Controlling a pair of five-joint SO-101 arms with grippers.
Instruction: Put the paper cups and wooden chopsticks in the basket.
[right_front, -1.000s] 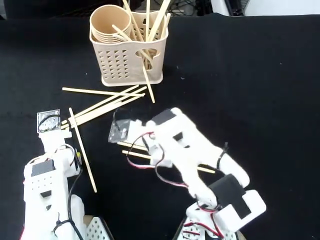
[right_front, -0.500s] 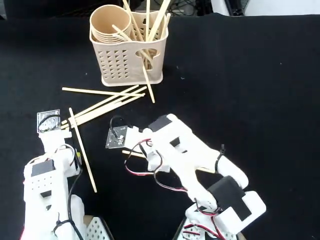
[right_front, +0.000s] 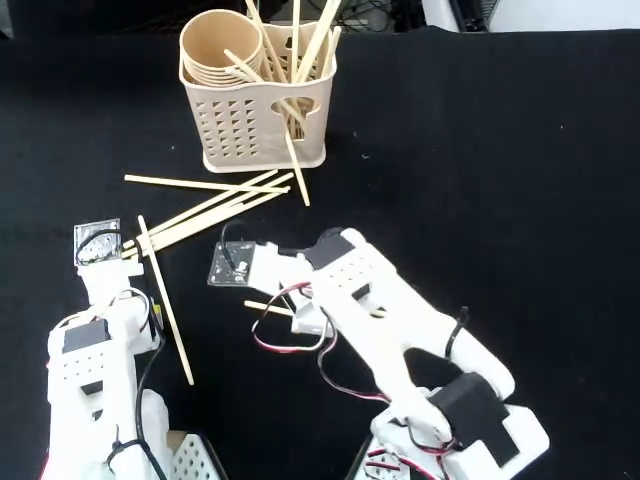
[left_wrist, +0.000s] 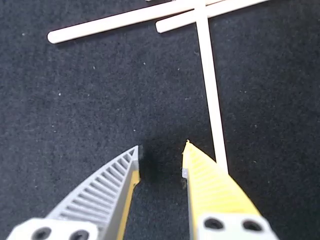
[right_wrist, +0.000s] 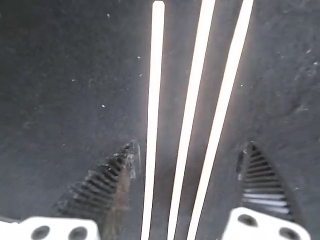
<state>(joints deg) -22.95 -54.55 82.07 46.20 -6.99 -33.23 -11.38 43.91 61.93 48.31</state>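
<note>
The black desk carries an unfinished job. Over the past second the right arm has swung its wrist slightly leftward. The right pincer now stands spread astride three loose chopsticks at near centre, so a pick-up appears imminent. The basket, at the top just left of centre, already holds stacked paper cups and several sticks. Further chopsticks lie left of centre. The left pincer, unmoved, is spread just beside one chopstick.

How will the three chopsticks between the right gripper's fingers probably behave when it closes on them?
The chopsticks look thin and straight, so probably stiff and light. Lying loose side by side, they may roll or bunch together when squeezed.
</note>
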